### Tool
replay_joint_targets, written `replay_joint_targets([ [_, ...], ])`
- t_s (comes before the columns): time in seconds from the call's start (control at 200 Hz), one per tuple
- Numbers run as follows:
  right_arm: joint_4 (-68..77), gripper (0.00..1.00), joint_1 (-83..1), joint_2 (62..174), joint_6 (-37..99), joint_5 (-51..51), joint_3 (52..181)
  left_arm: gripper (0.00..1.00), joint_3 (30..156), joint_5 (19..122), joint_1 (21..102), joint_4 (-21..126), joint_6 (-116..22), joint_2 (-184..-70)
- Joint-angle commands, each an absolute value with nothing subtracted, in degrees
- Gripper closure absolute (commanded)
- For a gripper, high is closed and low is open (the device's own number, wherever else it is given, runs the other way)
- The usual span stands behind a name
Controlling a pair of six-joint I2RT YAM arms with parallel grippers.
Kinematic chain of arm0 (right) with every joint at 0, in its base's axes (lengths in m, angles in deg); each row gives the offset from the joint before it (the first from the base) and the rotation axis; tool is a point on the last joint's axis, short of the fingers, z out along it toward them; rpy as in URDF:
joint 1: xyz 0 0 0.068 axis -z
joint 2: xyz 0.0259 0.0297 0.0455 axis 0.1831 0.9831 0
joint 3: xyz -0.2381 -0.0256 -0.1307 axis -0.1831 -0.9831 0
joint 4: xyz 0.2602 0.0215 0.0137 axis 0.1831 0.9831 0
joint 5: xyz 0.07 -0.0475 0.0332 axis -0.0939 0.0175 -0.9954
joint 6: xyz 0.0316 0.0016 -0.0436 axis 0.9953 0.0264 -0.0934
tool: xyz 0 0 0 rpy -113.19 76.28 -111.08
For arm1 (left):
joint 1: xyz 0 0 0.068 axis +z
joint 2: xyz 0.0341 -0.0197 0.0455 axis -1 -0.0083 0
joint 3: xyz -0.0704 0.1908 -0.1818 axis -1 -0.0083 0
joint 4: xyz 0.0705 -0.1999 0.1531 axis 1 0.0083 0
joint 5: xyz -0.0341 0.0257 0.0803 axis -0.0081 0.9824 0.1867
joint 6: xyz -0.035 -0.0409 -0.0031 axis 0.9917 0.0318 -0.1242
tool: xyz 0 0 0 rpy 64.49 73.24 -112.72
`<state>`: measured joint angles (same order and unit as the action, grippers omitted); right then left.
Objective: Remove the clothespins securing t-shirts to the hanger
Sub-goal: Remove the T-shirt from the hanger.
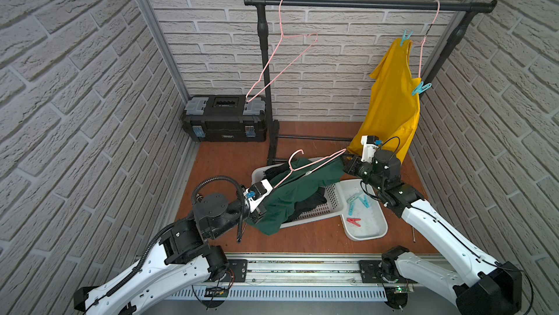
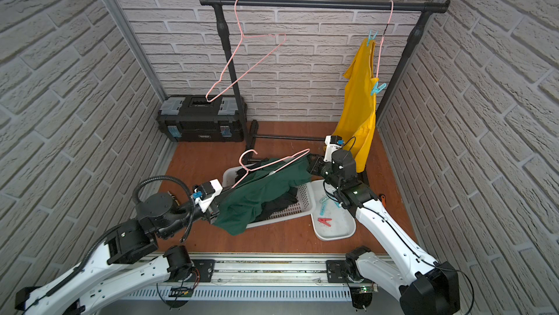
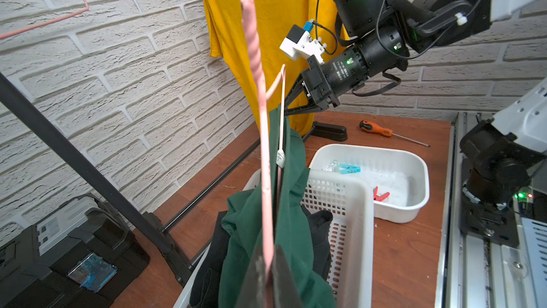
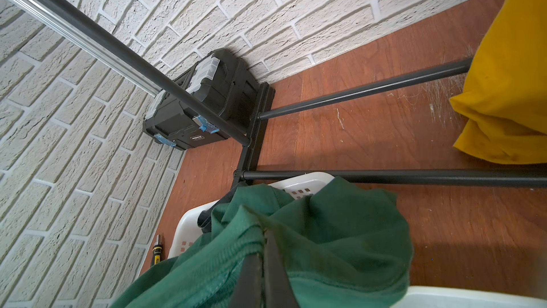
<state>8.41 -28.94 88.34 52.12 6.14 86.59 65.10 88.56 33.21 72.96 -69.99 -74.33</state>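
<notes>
Dangling yellow t-shirt [image 1: 390, 101], two teal clothespins [image 1: 406, 37]

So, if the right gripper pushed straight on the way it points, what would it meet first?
The right gripper is shut on the green shirt, so that cloth comes first. Beyond it, probably the white basket's rim, then the rack's lower bar; depth is unclear.

Place: you're looking at a robot lab test cell.
Walls: brick-print panels [image 1: 75, 86] on an aluminium frame [image 1: 152, 35].
Base: arms [image 1: 438, 231] bolted to a rail [image 1: 302, 269].
Props: toolbox [image 1: 223, 122], rack [image 1: 363, 3].
</notes>
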Motion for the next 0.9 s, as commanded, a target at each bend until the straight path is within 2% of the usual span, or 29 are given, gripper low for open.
replay_joint_targets([
  [0.0, 5.4, 0.98, -27.6, 88.2, 48.4, 14.7, 87.1, 1.00, 65.5, 94.0, 33.3, 68.3, -69.0, -74.8],
  [0.125, 6.8, 0.98, -35.4, 86.6, 40.2, 17.9, 89.8, 1.00, 66.1, 99.8, 33.3, 65.8, -66.8, -77.7],
  [0.27, 7.2, 0.98, -41.3, 86.3, 37.4, 18.6, 91.6, 1.00, 67.8, 106.1, 33.4, 64.1, -64.0, -81.9],
  [0.655, 9.2, 0.97, -54.3, 90.9, 31.0, 16.4, 97.9, 1.00, 67.9, 112.2, 33.4, 57.8, -63.2, -84.0],
  [0.79, 11.4, 0.97, -61.8, 94.2, 28.9, 24.7, 104.0, 1.00, 67.5, 113.0, 33.4, 57.8, -63.3, -84.0],
  [0.895, 14.3, 0.98, -65.6, 97.6, 27.3, 25.5, 109.6, 1.00, 67.2, 113.7, 33.5, 58.0, -63.0, -83.9],
])
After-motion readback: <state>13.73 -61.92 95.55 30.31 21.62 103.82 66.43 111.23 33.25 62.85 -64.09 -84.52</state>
